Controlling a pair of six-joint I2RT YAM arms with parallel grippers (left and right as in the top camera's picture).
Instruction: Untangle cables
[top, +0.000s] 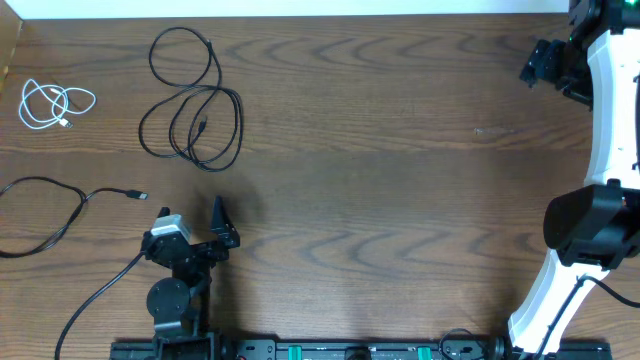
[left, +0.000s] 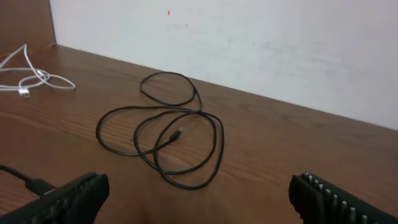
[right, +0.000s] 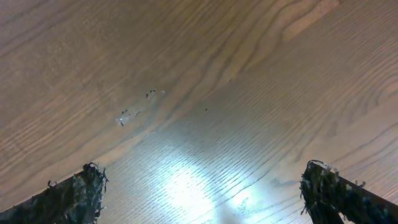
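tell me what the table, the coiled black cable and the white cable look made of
Table: wood or wood-look laminate, brown grain lines, semi-gloss with light glare in the right wrist view. Coiled black cable: probably rubber or PVC jacket, matte, lying in soft loops. White cable: likely similar plastic jacket, smooth.

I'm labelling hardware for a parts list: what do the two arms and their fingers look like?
The left arm is all black, with a silver-grey block at its wrist. The right arm has white shells and black joints. Both have black fingers, the left ones ribbed.
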